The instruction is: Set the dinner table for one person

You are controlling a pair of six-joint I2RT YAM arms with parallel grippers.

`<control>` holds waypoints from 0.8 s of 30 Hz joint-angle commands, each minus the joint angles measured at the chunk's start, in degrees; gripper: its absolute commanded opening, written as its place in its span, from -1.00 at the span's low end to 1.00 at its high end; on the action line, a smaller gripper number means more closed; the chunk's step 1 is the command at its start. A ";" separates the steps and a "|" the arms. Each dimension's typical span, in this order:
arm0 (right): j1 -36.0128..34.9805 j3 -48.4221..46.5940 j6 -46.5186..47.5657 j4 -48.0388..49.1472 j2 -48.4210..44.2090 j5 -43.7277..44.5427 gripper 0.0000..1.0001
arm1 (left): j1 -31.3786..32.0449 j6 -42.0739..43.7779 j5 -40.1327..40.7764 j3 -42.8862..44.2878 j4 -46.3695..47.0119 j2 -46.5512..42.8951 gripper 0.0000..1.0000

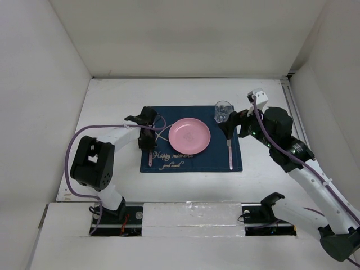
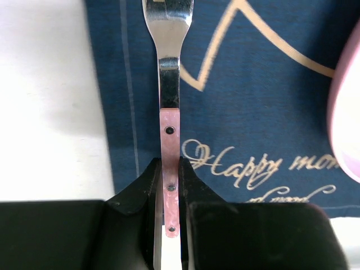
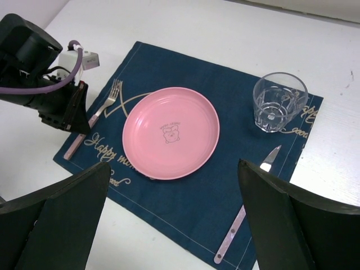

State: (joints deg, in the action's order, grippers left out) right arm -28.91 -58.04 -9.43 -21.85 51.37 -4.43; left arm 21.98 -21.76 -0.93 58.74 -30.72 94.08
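Observation:
On the white dinner table (image 1: 112, 101) lies a navy placemat (image 1: 197, 160) with a pink plate (image 1: 189, 135) at its middle. A clear glass (image 1: 223, 111) stands on the mat's far right corner. A pink-handled knife (image 1: 229, 154) lies to the right of the plate. Left of the plate, the pink-handled fork (image 2: 169, 84) points away from me, and my left gripper (image 2: 170, 169) is shut on its handle, low over the mat. My right gripper (image 3: 174, 165) hangs open above the mat, between plate and knife (image 3: 242, 222), with nothing between its fingers.
White walls enclose the table on the left, back and right. Gold lettering runs along the placemat's near edge (image 2: 270, 163). The left arm's purple cable (image 1: 70, 163) loops over the table's left side. The plate's rim (image 2: 346, 112) lies close to the right of the held fork.

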 commanded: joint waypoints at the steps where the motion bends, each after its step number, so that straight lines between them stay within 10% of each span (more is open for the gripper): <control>1: -0.36 0.21 0.73 2.07 -0.75 0.82 1.00 | -0.36 -1.80 4.36 0.59 -1.80 -0.74 -1.00; 24: -0.89 0.21 1.26 2.07 -0.22 -0.23 1.00 | -0.36 0.58 -1.27 0.06 -0.13 -1.97 -1.00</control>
State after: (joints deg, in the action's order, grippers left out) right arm -29.02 -58.00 -8.80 -21.85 51.37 -4.34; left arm 21.74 -22.28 -0.82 58.74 -30.85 94.06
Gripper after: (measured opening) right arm 0.999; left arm 0.056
